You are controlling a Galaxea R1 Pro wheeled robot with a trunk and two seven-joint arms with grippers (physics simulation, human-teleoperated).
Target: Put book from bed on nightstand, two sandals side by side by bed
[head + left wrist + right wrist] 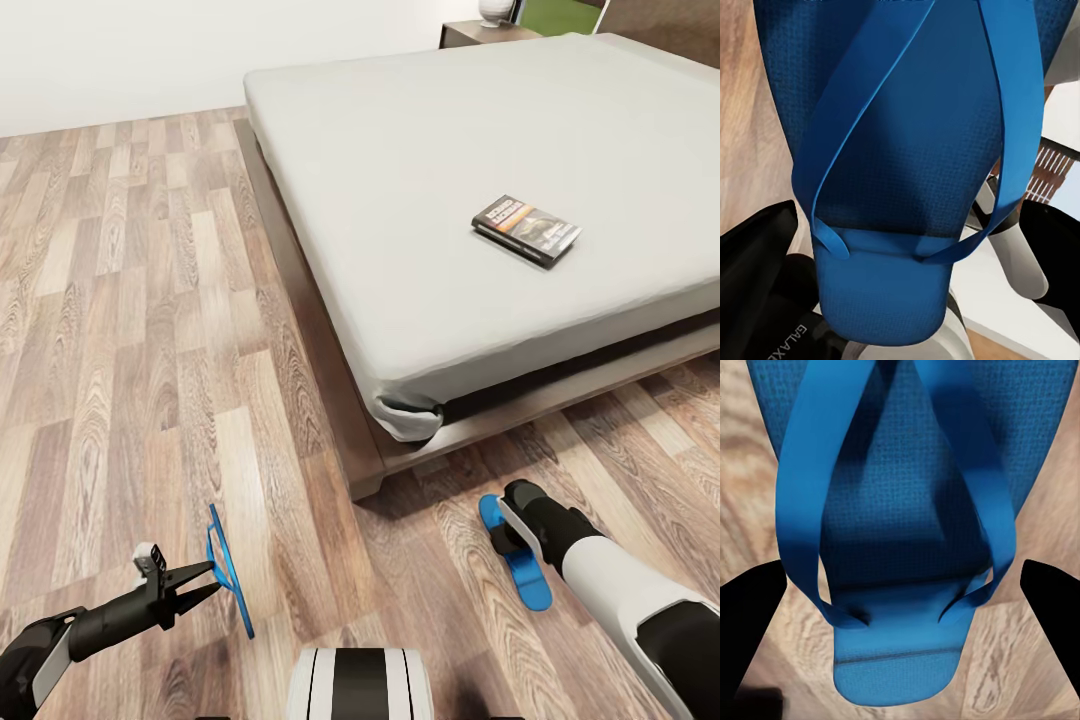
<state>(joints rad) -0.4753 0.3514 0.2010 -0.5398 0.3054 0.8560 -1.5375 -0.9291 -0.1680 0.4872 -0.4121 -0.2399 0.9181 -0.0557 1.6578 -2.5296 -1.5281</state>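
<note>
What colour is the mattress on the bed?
Plain off-white mattress, best seen in the head view.

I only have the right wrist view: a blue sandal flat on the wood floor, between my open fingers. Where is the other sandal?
Observer: The second sandal is clamped in the left end effector, turned on edge and apparently lifted off the floor.
Operator: Where is the bed relative to my sandal?
Observer: The bed is just beyond it. Your floor sandal lies near the corner of the frame, on the foot side.
Operator: Is the book off the bed?
Observer: No. The book lies flat on the mattress, towards the foot edge.
</note>
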